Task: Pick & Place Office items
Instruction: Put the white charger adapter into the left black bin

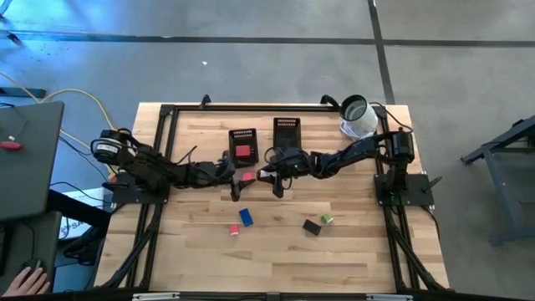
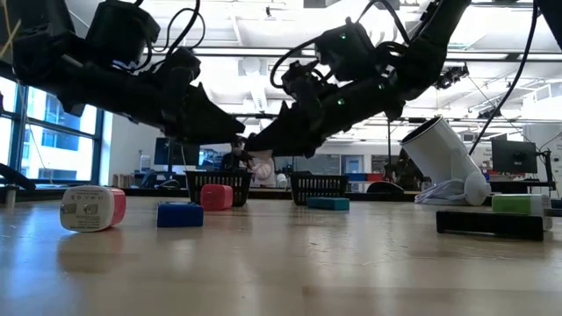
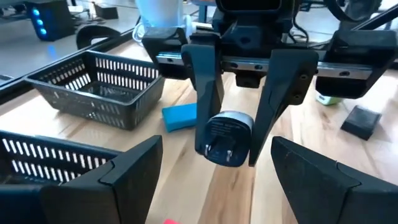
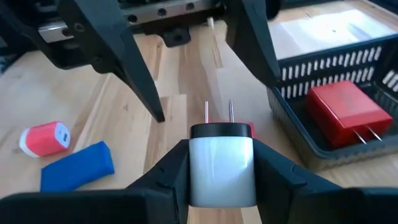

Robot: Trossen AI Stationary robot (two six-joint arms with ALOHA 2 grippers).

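Note:
Over the middle of the table my right gripper [image 1: 266, 174] is shut on a white charger plug [image 4: 221, 165] with a black face and two prongs. My left gripper [image 3: 217, 180] faces it, open. Its fingers [image 4: 134, 68] stand apart just ahead of the prongs and touch nothing. A red charger [image 4: 345, 112] lies in the left mesh tray [image 1: 243, 134]. Loose on the table lie a pink-and-white piece [image 2: 92, 208], a blue block [image 2: 180, 214], a teal piece [image 3: 180, 116], a black block [image 1: 312, 227] and a green piece [image 1: 327, 219]. My right gripper pinches the charger's two white sides [image 4: 194, 168] between its two fingers. The fingers come from the table's right, slanting slightly down. The charger is lifted clear of the table, and its prongs [image 4: 217, 112] point toward my left gripper.
A second black mesh tray [image 1: 287, 132] stands beside the first at the far middle. A white cylinder [image 1: 358, 117] lies at the far right corner. Black frame rails [image 1: 159, 209] run along the table's left and right sides. A person's hand [image 1: 25, 280] shows off the table's near left corner.

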